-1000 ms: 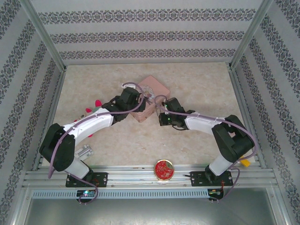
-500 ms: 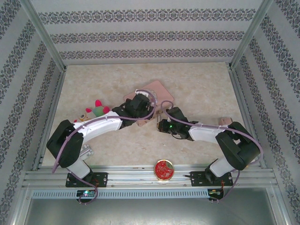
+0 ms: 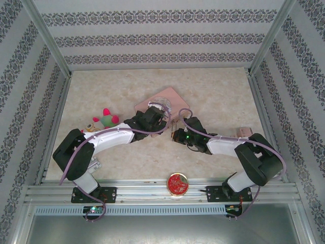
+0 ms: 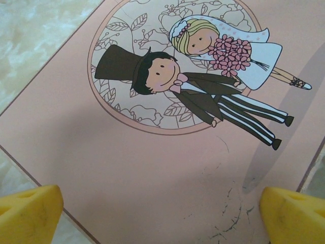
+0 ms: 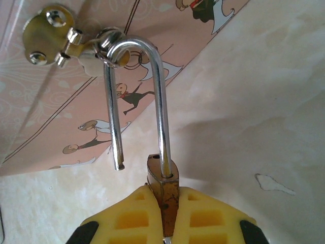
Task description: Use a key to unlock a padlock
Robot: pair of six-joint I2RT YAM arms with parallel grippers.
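The padlock (image 5: 163, 179), judged light, rigid and slippery, is pinched by its flat body in the right tool (image 5: 163, 216), hooked to the clasp (image 5: 51, 30) of the box (image 5: 40, 101); the left tool (image 4: 162, 213) is spread above that box.

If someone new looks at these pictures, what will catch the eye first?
In the right wrist view, the brass padlock, its shackle sprung open yet hooked through the clasp of the pink box, sits pinched in the right hand. In the left wrist view, the bride-and-groom cartoon on the box lid stands out.
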